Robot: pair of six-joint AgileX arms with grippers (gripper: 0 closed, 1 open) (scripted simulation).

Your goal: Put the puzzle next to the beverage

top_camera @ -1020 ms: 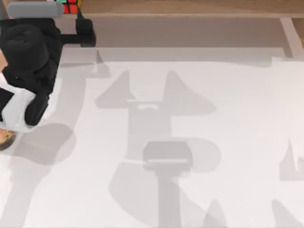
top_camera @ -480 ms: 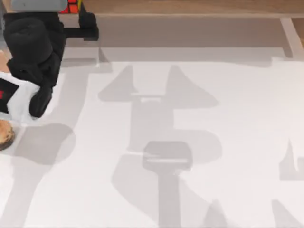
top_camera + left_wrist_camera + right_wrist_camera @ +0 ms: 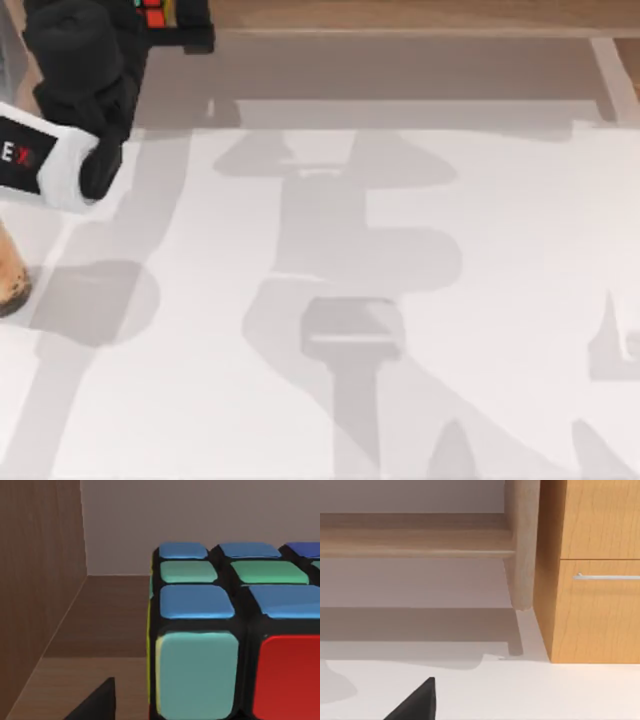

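The puzzle (image 3: pixel 155 10) sits on a wooden ledge at the far left, cut off by the top view's upper edge. My left gripper (image 3: pixel 162 28) is right at it and open. In the left wrist view the puzzle (image 3: pixel 220 630) looms close, showing blue, green, teal and red stickers. One dark fingertip (image 3: pixel 95 705) stands beside it with a gap between them. The beverage (image 3: pixel 10 280), a tan-brown cup, peeks in at the left edge of the table. My right gripper's fingertip (image 3: pixel 415 705) hangs over the white table, parked.
A wooden side wall (image 3: pixel 35 580) stands close to the puzzle on the ledge. The white table (image 3: pixel 400 300) spreads to the right. The right wrist view shows a wooden cabinet (image 3: pixel 595 605) with a drawer handle (image 3: pixel 607 576).
My left arm has moved toward the table's far edge, bringing its gripper up to the puzzle. The beverage now shows more at the left edge.
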